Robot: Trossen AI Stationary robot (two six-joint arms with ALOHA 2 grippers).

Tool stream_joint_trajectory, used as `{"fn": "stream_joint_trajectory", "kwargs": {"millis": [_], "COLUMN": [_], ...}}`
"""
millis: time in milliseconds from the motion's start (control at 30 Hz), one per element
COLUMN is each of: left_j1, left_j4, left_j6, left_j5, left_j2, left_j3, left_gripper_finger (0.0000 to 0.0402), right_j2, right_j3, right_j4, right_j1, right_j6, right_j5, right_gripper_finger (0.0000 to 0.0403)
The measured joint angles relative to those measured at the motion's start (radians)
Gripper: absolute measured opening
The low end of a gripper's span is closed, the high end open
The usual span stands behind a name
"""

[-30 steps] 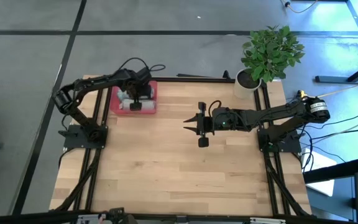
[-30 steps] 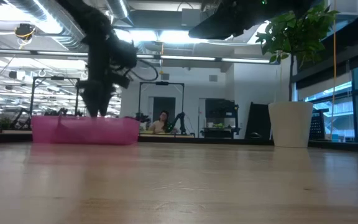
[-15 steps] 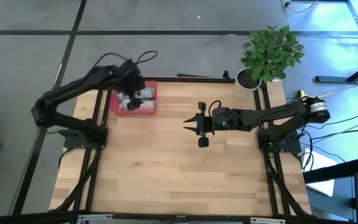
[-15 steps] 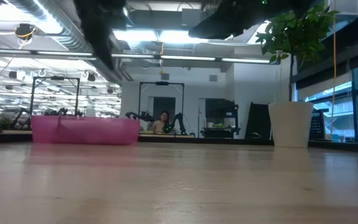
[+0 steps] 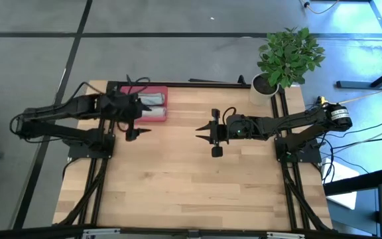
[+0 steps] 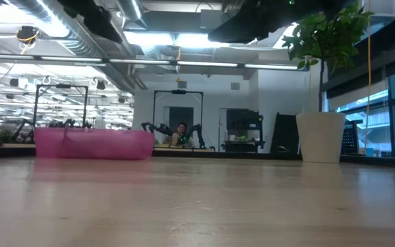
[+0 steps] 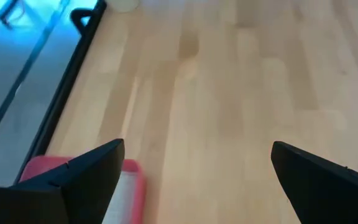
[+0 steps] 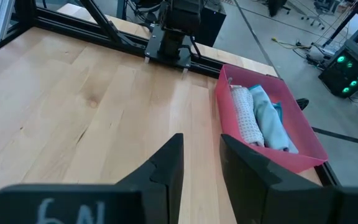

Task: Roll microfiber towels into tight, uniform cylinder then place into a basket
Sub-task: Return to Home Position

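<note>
Left gripper point(image 7: 197, 157): wide open, nothing between the fingers; hangs above the table point(image 5: 191, 186) at the far left part, just beside the basket, with bare wood and one basket corner below in the left wrist view.
Right gripper point(image 8: 201, 138): narrow, only a slim gap between the two fingers, holds nothing; hovers over the middle of the table, well apart from the basket and pointing toward it.
Basket point(image 8: 272, 157): red tray at the far left corner of the table, flat on the wood, long side along the table's edge; shows as a low pink wall at the left in the low view.
Grey towel point(image 8: 244, 118): rolled into a cylinder, lies inside the basket along its length, on the side nearer the table's middle.
Pale blue towel point(image 8: 272, 121): rolled as well, lies inside the basket, touching the grey roll side by side, on the side nearer the table's edge.
Plant pot point(image 5: 265, 85): white, with a green plant point(image 5: 290, 52), upright at the far right corner of the table, well apart from both grippers.
Room beyond: a person point(image 6: 180, 132) far behind the table, small in the low view.
</note>
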Motion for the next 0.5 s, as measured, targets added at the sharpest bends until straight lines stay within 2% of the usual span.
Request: {"fn": "stream_joint_trajectory", "kwargs": {"millis": [200, 367, 500], "left_j1": [-0.096, -0.149, -0.19], "left_j4": [0.149, 0.351, 0.471], "left_j6": [-0.024, -0.062, -0.058], "left_j5": [-0.041, -0.041, -0.042], "left_j2": [-0.1, -0.185, -0.219], "left_j3": [-0.125, -0.273, -0.367], "left_gripper_finger": [0.0393, 0.0393, 0.0393], "right_j2": [0.0, -0.011, -0.079], "right_j3": [0.0, -0.001, -0.002], "right_j4": [0.001, -0.019, -0.038], "right_j1": [0.0, 0.0, 0.029], "right_j6": [0.0, 0.027, 0.017], "right_j5": [0.0, -0.001, 0.0], "right_gripper_finger": [0.0106, 0.0106, 0.0106]}}
